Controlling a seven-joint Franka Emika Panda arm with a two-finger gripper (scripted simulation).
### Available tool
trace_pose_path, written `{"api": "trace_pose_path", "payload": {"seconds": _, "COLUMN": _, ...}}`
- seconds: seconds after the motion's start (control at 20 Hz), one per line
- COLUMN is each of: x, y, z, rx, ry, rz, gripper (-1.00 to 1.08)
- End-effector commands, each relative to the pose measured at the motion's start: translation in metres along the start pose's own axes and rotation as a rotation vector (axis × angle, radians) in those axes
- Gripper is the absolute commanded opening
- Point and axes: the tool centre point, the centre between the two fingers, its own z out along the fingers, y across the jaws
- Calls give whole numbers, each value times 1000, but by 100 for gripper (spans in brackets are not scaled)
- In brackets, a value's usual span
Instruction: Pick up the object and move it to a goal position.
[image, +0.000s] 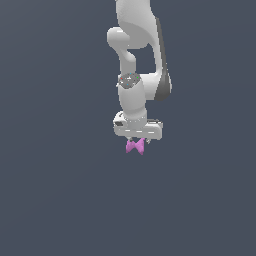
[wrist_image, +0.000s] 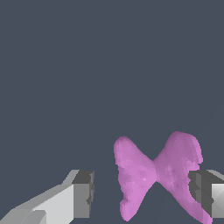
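Note:
The object (image: 135, 146) is a small pink-magenta bow-tie shape with two flared lobes pinched at the middle. In the exterior view it shows just under the white gripper (image: 137, 141), near the middle of the picture. The wrist view shows the object (wrist_image: 153, 175) between the two fingers of the gripper (wrist_image: 142, 192). One dark finger pad (wrist_image: 199, 190) overlaps the edge of one lobe. The other finger pad (wrist_image: 84, 192) stands apart from the object, with a strip of floor showing between them. The gripper is open, straddling the object.
A plain dark grey-blue surface (image: 55, 190) fills both views, with no other objects or edges showing. The white arm (image: 135, 60) rises straight above the gripper.

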Motion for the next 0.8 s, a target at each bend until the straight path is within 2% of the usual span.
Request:
{"api": "trace_pose_path", "payload": {"seconds": 0.0, "x": -6, "y": -3, "z": 8, "rx": 20, "ry": 24, "rz": 48, "gripper": 68}}
{"api": "trace_pose_path", "payload": {"seconds": 0.4, "x": -29, "y": -6, "z": 29, "rx": 65, "ry": 98, "rz": 205, "gripper": 68}}
{"api": "trace_pose_path", "payload": {"seconds": 0.75, "x": -49, "y": -1, "z": 40, "rx": 78, "ry": 158, "rz": 330, "gripper": 68}}
